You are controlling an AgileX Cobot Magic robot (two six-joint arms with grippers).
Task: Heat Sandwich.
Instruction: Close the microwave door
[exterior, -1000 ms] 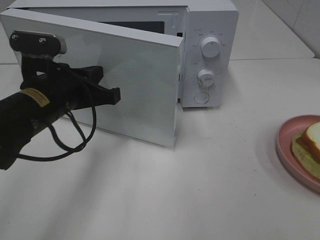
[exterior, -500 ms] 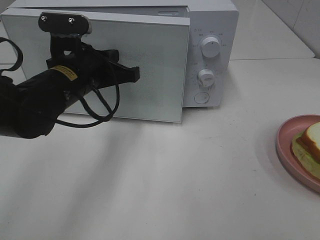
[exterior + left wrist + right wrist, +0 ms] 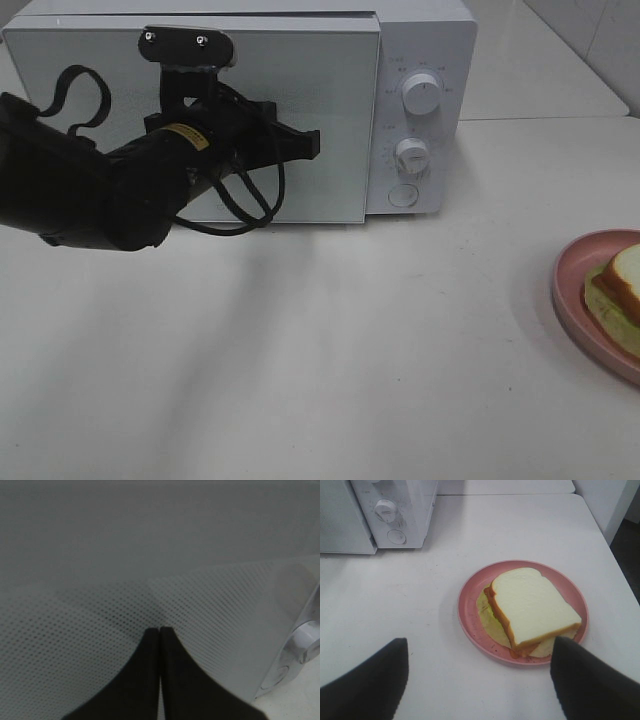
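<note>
One sandwich on pink plate, untouched.

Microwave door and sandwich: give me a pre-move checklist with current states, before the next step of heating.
1. Microwave door nearly shut, still slightly ajar: not ok yet, and the sandwich is not inside.
2. Left claw shut, tips at the door: ok.
3. Sandwich on pink plate, outside the microwave: not ok for heating.
4. Right claw open, empty, short of the plate: ok.
5. Table between plate and microwave free: ok.
6. Dial setting: cannot tell.
</note>
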